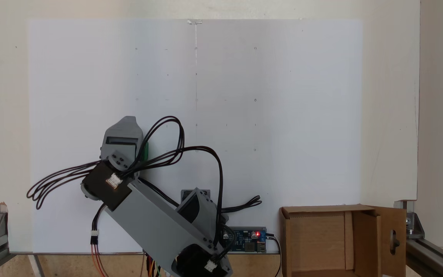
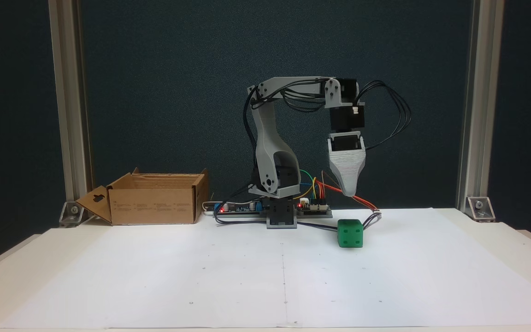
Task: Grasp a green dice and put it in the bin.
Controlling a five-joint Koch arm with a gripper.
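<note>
Cardboard, brown and corrugated, forms the bin (image 2: 155,203), seen at the left of the front fixed view beside the back edge of the white sheet (image 2: 247,276), its flap with the cut-out splayed outward. A circuit board with its wires sits between the bin and the arm's base. Further right, the green dice (image 2: 350,233) rests on the sheet, bright green with rounded corners and recessed pips, directly below the gripper (image 2: 351,192) and clear of it. From above, the dice (image 1: 145,151) is mostly hidden under the gripper. Whether the jaws are open cannot be told, as one tip alone is shown
</note>
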